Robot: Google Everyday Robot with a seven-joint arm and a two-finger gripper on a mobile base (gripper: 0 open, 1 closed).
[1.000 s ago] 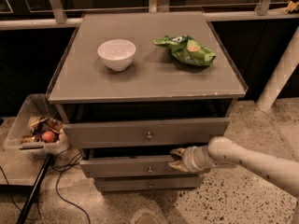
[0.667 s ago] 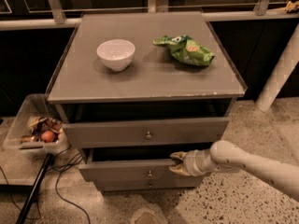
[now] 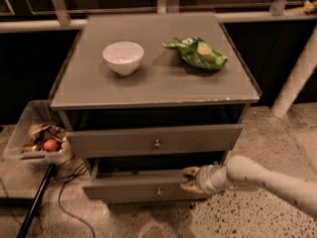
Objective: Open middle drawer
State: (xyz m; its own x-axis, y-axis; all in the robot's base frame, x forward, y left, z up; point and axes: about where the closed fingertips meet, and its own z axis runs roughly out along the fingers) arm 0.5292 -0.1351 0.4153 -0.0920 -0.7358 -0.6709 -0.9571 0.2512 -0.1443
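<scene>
Nearest is the speckled floor [image 3: 237,217], and over it one pale arm [image 3: 267,180] reaches in from the picture's right. At its end the single gripper [image 3: 190,179] sits at the right end of the middle drawer [image 3: 129,188]. Its two fingers are closed on the front's upper edge, one above the edge and one against the face.

Two drawer fronts can be counted, each with one small round knob. The middle drawer is the lower of the two. It stands pulled out from the cabinet toward the camera, further forward than the front above. Its long axis runs left to right across the picture, its flat grey face points at the camera, and its knob [image 3: 158,191] sits at mid-width. Nothing shows below it but floor.

Above it is the upper drawer [image 3: 124,142], taller in the face, with its knob [image 3: 157,144] also central and a dark gap over its top edge.

To the left of the cabinet stands one clear bin [image 3: 25,123] with scraps inside, and one dark cable [image 3: 62,202] trails on the floor below it.

On the cabinet top [image 3: 153,83] are two things, well apart: one white bowl [image 3: 123,57], upright, on the left, and one green crumpled bag [image 3: 198,52] on the right, lying flat.

Farthest back, one pale post [image 3: 294,78] leans at the right.
</scene>
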